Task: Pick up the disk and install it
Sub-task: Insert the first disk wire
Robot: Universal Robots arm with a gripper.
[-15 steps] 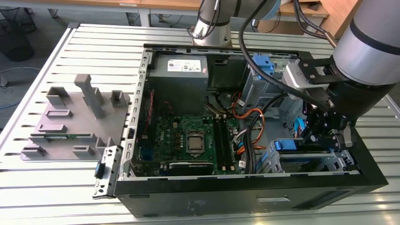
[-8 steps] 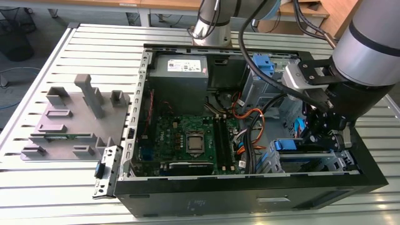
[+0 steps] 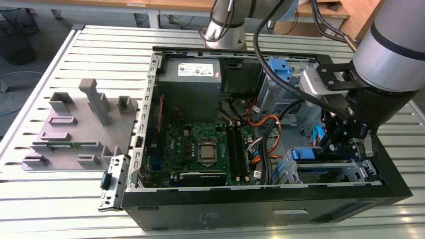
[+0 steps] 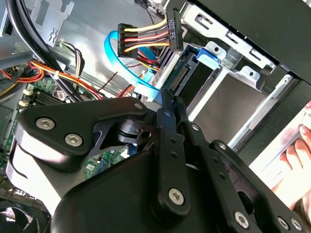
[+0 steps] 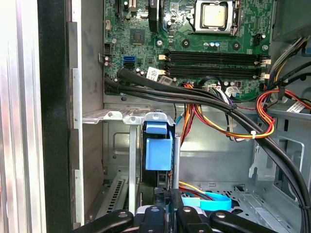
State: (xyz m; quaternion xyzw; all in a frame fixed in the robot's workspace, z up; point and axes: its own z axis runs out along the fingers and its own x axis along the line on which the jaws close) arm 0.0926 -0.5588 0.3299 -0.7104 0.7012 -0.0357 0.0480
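Exterior view first, from its left to its right: a grey plastic fixture (image 3: 73, 127) with upright posts is seen on the slatted metal table (image 3: 40, 199), near the table's left edge. Just beside it lies an open black computer case (image 3: 265, 209), with a grey power supply (image 3: 191, 72) bearing a white sticker at the far end and a green motherboard (image 3: 199, 149) on the case floor. Orange and black cables (image 3: 265, 129) are strung between the motherboard and the drive cage at the case's right side. The arm (image 3: 391, 55) is reached down into that right side, and its gripper (image 3: 345, 137) is lowered just above the drive bay (image 3: 332, 169) in the near right corner of the case.

The disk (image 5: 158, 150) is found in that bay, standing on edge between the metal bay walls, with its blue plastic rail tab facing out. In the second wrist view its connector edge (image 4: 182, 73) is seen framed by the blue rail, with a multi-coloured power plug (image 4: 172, 29) and a flat blue data cable (image 4: 138, 77) close beside it.

The jaws are drawn close together, their tips at or just short of the disk's end; whether the disk is actually touched cannot be told. A person's hand (image 4: 296, 160) is glimpsed outside the case wall in the second wrist view.
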